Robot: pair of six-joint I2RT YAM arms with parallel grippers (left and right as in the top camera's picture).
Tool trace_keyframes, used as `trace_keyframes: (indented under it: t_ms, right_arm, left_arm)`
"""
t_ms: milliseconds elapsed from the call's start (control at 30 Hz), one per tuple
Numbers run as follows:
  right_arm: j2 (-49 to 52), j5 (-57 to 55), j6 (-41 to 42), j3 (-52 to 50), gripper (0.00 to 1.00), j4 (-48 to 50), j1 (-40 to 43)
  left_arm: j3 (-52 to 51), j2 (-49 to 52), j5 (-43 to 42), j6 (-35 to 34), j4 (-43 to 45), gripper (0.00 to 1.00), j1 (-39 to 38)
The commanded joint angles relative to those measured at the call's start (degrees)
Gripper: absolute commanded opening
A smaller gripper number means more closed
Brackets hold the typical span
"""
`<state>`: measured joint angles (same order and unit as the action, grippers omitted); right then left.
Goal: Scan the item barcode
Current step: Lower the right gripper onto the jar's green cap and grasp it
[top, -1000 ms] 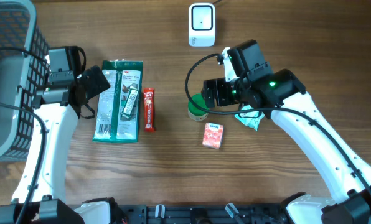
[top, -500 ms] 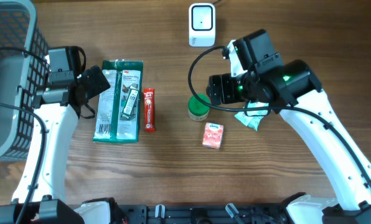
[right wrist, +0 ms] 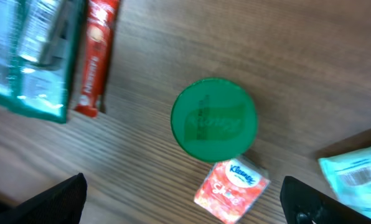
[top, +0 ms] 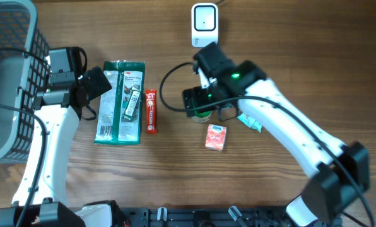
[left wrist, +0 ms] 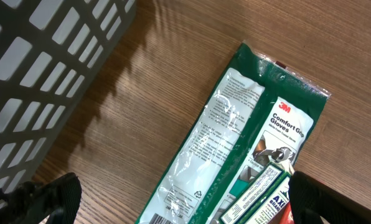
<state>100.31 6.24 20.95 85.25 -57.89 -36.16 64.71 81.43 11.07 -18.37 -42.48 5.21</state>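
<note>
A white barcode scanner (top: 204, 24) stands at the table's far edge. The items lie in front of it: a green-lidded can (right wrist: 214, 118), a red Kleenex pack (right wrist: 231, 188), a red snack bar (top: 151, 110), a teal packet (top: 250, 121) and a green gloves pack (left wrist: 235, 143). My right gripper (top: 205, 104) hangs open above the can and holds nothing; in the right wrist view the right gripper (right wrist: 185, 208) spans the Kleenex pack, its dark fingertips (right wrist: 61, 199) far apart. The left gripper (left wrist: 188, 205) is open over the gloves pack's left part, empty.
A grey mesh basket (top: 11, 82) fills the left edge, right beside the left arm. The gloves pack (top: 120, 101) and snack bar lie side by side left of centre. Black cables loop from both wrists.
The right arm drew back from the can, then swung left and now hangs over it with its jaws a little wider. The left arm and the items have not moved.
</note>
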Motion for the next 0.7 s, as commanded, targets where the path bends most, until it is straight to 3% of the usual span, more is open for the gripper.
trace_keyframes:
  t_ms: [0, 300, 400, 567, 667]
  right_arm:
    - [4.9, -5.2, 6.2, -0.5, 1.0, 1.3, -1.2]
    - [11.9, -6.5, 8.3, -0.5, 1.0, 3.0, -1.3]
    - [12.9, -5.8, 9.7, -0.5, 0.93, 2.4, -1.3]
    - [14.1, -4.2, 10.7, -0.5, 0.92, 3.1, -1.3]
    - [14.1, -4.3, 10.7, -0.5, 0.83, 3.3, -1.3]
  left_arm:
    - [0.2, -0.3, -0.1, -0.5, 0.0, 1.0, 0.2]
    - [0.2, -0.3, -0.1, -0.5, 0.0, 1.0, 0.2]
    - [0.2, -0.3, -0.1, -0.5, 0.0, 1.0, 0.2]
    - [0.2, -0.3, -0.1, -0.5, 0.0, 1.0, 0.2]
    - [0.2, -0.3, -0.1, -0.5, 0.0, 1.0, 0.2]
